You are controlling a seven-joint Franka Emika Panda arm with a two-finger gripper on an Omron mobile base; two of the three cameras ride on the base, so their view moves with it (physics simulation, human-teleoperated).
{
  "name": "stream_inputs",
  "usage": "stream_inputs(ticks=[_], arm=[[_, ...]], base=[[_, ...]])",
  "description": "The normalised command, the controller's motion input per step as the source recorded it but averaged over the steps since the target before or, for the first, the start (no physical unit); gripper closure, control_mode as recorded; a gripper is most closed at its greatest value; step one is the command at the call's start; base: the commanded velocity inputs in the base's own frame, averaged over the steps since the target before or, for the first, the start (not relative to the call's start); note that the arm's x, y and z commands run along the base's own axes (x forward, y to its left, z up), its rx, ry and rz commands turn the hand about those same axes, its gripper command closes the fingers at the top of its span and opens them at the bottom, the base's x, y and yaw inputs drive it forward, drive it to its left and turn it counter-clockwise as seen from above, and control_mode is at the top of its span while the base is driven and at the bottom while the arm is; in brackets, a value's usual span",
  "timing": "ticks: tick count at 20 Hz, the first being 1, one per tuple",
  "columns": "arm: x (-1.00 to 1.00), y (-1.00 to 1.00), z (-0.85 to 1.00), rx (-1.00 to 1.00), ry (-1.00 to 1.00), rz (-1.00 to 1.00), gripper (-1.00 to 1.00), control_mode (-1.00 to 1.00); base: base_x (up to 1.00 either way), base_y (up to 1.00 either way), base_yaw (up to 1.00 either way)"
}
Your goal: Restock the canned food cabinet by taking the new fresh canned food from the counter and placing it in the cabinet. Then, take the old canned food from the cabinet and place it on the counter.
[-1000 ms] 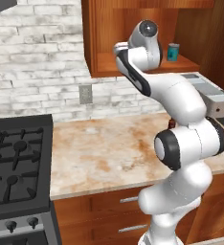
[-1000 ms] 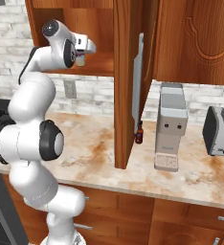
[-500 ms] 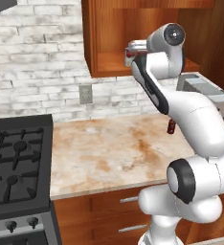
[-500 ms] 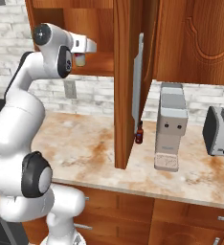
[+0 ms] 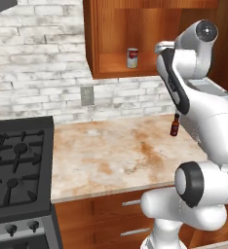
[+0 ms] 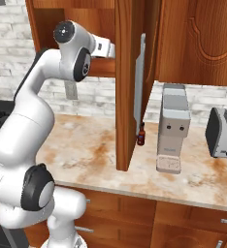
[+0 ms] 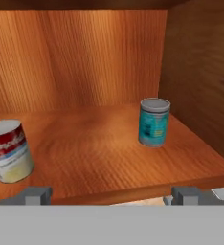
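Red-and-white can (image 7: pixel 7 151) stands upright on the cabinet (image 7: pixel 85 139) shelf, ahead and left of the hand (image 7: pixel 111 195), near the shelf's front lip; also seen in the left base view (image 5: pixel 132 58). Teal-blue can (image 7: pixel 153 122) upright, ahead and slightly right of the hand, further back, near the right side wall but not touching. Two cans total, well apart, with open bare shelf between them straight ahead of the hand. Hand sits just outside the shelf front edge, fingers (image 7: pixel 37 195) spread wide, nothing between them. Both cans are short cylinders with silver tops; the shelf and walls are reddish-brown wood grain. In the right base view the hand (image 6: pixel 110 49) is at the cabinet opening beside the open door (image 6: pixel 126 87). Below the hand, the beige mottled stone surface (image 5: pixel 116 155) has a thick pale front edge. One dark brown bottle (image 5: pixel 175 126) stands on it, below the hand. One grey machine (image 6: pixel 172 128) and one toaster (image 6: pixel 224 133) stand past the door. Black stove (image 5: pixel 18 170) is far left.
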Motion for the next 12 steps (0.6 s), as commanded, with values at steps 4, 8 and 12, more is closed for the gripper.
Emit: stream_inputs(ticks=[4, 8, 12], arm=[[0.15, -0.07, -0.22, -0.05, 0.02, 0.00, -1.00, -1.00], [0.22, -0.33, -0.32, -0.03, 0.02, -0.04, -1.00, -1.00], [0.45, 0.00, -0.03, -0.01, 0.03, -0.10, -1.00, -1.00]], base=[[0.00, 0.00, 0.00], [0.00, 0.00, 0.00], [0.00, 0.00, 0.00]])
